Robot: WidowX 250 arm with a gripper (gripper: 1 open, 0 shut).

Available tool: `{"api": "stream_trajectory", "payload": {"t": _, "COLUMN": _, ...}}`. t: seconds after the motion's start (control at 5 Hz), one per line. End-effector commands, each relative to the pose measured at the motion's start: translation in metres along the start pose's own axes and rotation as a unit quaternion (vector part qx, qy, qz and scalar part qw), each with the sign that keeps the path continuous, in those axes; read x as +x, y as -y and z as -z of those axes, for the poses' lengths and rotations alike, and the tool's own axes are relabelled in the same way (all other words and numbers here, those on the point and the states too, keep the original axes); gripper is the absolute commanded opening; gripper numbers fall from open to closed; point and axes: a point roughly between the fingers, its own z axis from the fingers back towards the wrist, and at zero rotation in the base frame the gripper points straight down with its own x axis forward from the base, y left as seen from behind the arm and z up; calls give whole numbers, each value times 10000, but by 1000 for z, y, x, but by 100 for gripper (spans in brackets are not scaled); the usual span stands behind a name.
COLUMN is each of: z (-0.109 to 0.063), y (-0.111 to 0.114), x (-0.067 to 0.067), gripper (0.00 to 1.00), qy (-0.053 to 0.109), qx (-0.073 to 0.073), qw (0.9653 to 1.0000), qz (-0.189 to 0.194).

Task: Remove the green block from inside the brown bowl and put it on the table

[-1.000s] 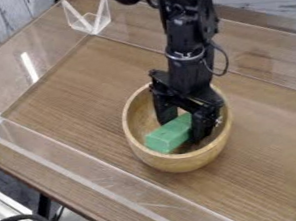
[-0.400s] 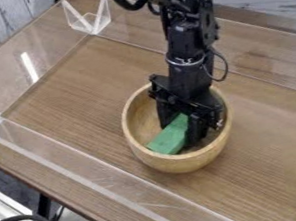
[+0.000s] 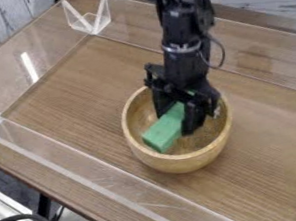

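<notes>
The green block (image 3: 165, 129) is a small matte bar, tilted inside the brown bowl (image 3: 153, 155), a round light wooden bowl on the table (image 3: 70, 101). My gripper (image 3: 184, 108) points straight down into the bowl and is shut on the upper end of the green block. The block's lower end hangs just above the bowl's floor or rests lightly on it; I cannot tell which. The black arm rises from the gripper toward the top of the view.
Low clear acrylic walls (image 3: 65, 187) border the tabletop at the front and left. A clear angled stand (image 3: 90, 16) sits at the far edge. Open wood surface lies left of the bowl and behind it.
The jaws closed onto the green block, which lay flat in the bowl before. The gripper has since risen slightly, tipping the block up at one end.
</notes>
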Motion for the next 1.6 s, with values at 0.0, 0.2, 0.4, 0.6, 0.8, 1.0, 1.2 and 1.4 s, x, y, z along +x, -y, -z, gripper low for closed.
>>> {"api": "stream_trajectory", "payload": {"t": 0.0, "z": -48, "y": -15, "x": 10, "gripper": 0, "qy": 629, "qx": 138, "qw": 9977, "qz": -208}}
{"api": "stream_trajectory", "payload": {"t": 0.2, "z": -63, "y": -45, "x": 14, "gripper": 0, "qy": 765, "qx": 184, "qw": 9952, "qz": -583}}
{"api": "stream_trajectory", "payload": {"t": 0.4, "z": -63, "y": -87, "x": 10, "gripper": 0, "qy": 768, "qx": 217, "qw": 9922, "qz": -958}}
{"api": "stream_trajectory", "payload": {"t": 0.6, "z": -59, "y": -117, "x": 5, "gripper": 0, "qy": 770, "qx": 229, "qw": 9903, "qz": -1131}}
{"api": "stream_trajectory", "payload": {"t": 0.8, "z": -49, "y": -121, "x": 11, "gripper": 0, "qy": 726, "qx": 212, "qw": 9908, "qz": -1124}}
{"api": "stream_trajectory", "payload": {"t": 1.0, "z": -43, "y": -110, "x": 13, "gripper": 0, "qy": 694, "qx": 184, "qw": 9929, "qz": -949}}
{"api": "stream_trajectory", "payload": {"t": 1.2, "z": -36, "y": -105, "x": 15, "gripper": 0, "qy": 650, "qx": 159, "qw": 9940, "qz": -863}}
{"api": "stream_trajectory", "payload": {"t": 1.4, "z": -30, "y": -102, "x": 16, "gripper": 0, "qy": 615, "qx": 148, "qw": 9946, "qz": -819}}
